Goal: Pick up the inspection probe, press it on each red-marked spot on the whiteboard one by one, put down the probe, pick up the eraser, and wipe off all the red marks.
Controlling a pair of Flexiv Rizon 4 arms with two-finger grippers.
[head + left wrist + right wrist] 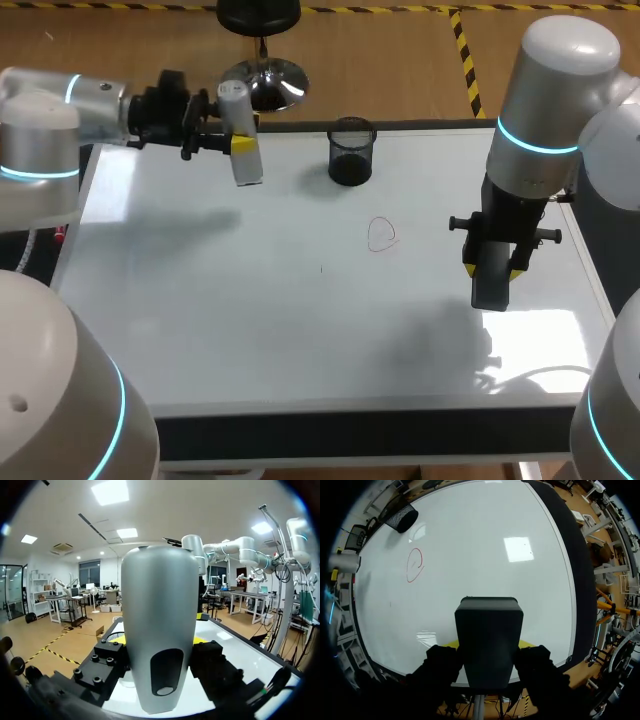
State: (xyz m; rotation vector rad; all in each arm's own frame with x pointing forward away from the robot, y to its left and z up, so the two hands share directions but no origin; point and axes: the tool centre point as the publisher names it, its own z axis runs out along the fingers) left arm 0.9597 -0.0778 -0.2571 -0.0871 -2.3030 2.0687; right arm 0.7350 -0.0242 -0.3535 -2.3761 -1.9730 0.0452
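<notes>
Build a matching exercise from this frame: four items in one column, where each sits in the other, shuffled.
1. inspection probe
2. eraser
3. red mark
4. mesh cup

A. held in right gripper
B. standing at the whiteboard's far edge
C. held in left gripper
D. drawn near the whiteboard's middle

Pairs: 1-C, 2-A, 3-D, 4-B

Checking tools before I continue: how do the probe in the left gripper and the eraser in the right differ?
The probe is pale grey, rounded, tapered; the eraser is dark, boxy. The probe is at the whiteboard's far edge, left side; the eraser hangs over its right side, nearer the red mark. The left gripper and right gripper each clamp theirs.
</notes>
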